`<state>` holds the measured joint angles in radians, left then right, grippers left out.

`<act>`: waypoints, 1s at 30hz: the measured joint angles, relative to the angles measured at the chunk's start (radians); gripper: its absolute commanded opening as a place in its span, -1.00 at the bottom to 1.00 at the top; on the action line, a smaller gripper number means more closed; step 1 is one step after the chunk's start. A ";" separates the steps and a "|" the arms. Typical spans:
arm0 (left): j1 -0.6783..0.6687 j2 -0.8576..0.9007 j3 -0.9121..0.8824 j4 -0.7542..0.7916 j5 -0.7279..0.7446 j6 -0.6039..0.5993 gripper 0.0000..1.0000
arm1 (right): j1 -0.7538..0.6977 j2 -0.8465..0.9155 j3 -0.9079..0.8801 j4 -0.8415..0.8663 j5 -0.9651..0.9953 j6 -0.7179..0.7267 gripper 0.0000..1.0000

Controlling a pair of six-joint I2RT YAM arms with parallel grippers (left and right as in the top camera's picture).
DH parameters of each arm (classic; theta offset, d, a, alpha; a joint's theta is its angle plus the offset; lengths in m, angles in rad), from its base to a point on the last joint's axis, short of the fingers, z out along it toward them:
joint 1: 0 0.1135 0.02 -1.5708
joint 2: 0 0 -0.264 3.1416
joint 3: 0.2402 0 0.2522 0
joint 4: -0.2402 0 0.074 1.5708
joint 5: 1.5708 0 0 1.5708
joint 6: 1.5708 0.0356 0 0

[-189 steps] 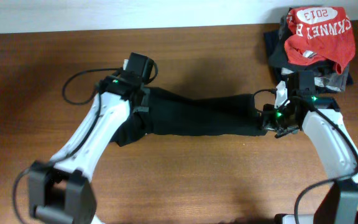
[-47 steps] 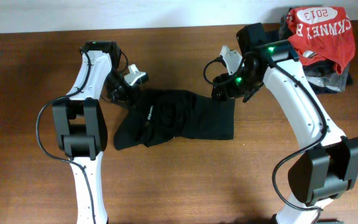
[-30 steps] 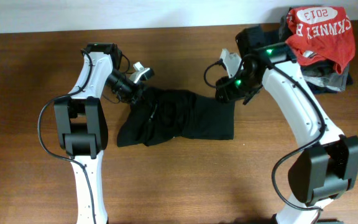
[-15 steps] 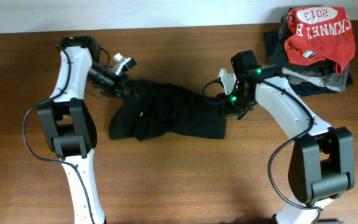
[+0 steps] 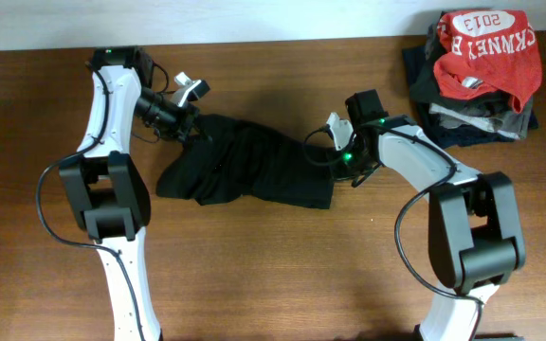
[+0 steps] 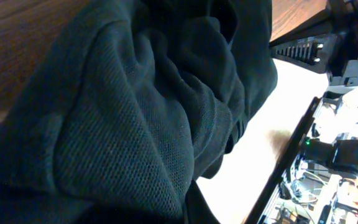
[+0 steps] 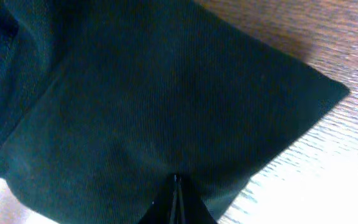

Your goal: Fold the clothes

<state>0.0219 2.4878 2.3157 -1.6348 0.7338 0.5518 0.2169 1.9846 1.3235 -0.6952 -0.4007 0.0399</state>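
Observation:
The clothes, a plain black shirt, lie bunched across the middle of the wooden table. My left gripper is shut on the shirt's upper left end. In the left wrist view the black fabric fills much of the frame and hides the fingers. My right gripper sits low at the shirt's right edge. The right wrist view shows its jaws pressed together on the smooth black cloth, with bare wood to the right.
A stack of other garments stands at the back right corner: a red shirt printed "2013" on top of grey and navy folded pieces. The table's back edge meets a white wall.
The right arm shifted left. The right gripper came down to the shirt's right edge and shut on it. The left gripper opened and shut again on the fabric.

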 measured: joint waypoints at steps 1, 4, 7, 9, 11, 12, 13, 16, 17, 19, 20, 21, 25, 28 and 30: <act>-0.002 0.000 0.003 0.000 0.000 -0.007 -0.99 | 0.000 0.005 0.000 0.001 -0.005 0.005 -0.92; -0.007 0.002 0.032 -0.003 0.000 -0.035 -0.99 | 0.000 0.023 0.000 0.000 -0.012 0.011 -0.93; -0.014 0.003 0.070 -0.005 -0.001 -0.058 -0.99 | 0.000 0.047 0.000 -0.002 -0.032 0.013 -0.92; -0.029 0.004 0.101 -0.016 0.000 -0.072 -0.99 | -0.001 0.047 0.000 -0.002 -0.039 0.013 -0.93; -0.051 0.004 0.128 -0.027 0.000 -0.087 -0.99 | -0.002 0.048 0.000 -0.003 -0.043 0.014 -0.92; -0.068 0.004 0.143 -0.033 -0.001 -0.097 -0.99 | -0.005 0.048 0.000 -0.004 -0.045 0.013 -0.92; -0.086 0.004 0.154 -0.036 -0.001 -0.105 -0.99 | -0.007 0.048 0.000 -0.007 -0.048 0.013 -0.93; -0.156 0.004 0.176 -0.041 0.000 -0.126 -0.99 | -0.012 0.048 0.000 -0.010 -0.054 0.014 -0.92; -0.184 0.004 0.179 -0.040 -0.001 -0.136 -0.99 | -0.012 0.048 0.000 -0.011 -0.054 0.013 -0.92; -0.237 0.004 0.181 -0.034 -0.011 -0.165 -0.99 | -0.012 0.048 0.000 -0.011 -0.054 0.013 -0.93; -0.264 0.004 0.181 -0.032 -0.024 -0.183 -0.99 | -0.012 0.048 0.000 -0.011 -0.054 0.014 -0.93; -0.289 0.004 0.181 -0.029 -0.042 -0.203 -0.99 | -0.012 0.048 0.000 -0.011 -0.054 0.014 -0.92; -0.402 0.004 0.181 -0.005 -0.143 -0.301 -0.99 | -0.013 0.048 0.000 -0.011 -0.056 0.014 -0.92; -0.459 0.004 0.182 0.045 -0.232 -0.371 -0.99 | -0.024 0.049 0.000 -0.015 -0.085 0.014 -0.92; -0.491 0.004 0.182 0.075 -0.282 -0.418 -0.99 | -0.045 0.049 0.000 -0.017 -0.124 0.018 -0.92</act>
<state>-0.4694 2.4920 2.4977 -1.5597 0.4522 0.1341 0.1719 2.0338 1.3239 -0.7124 -0.5243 0.0578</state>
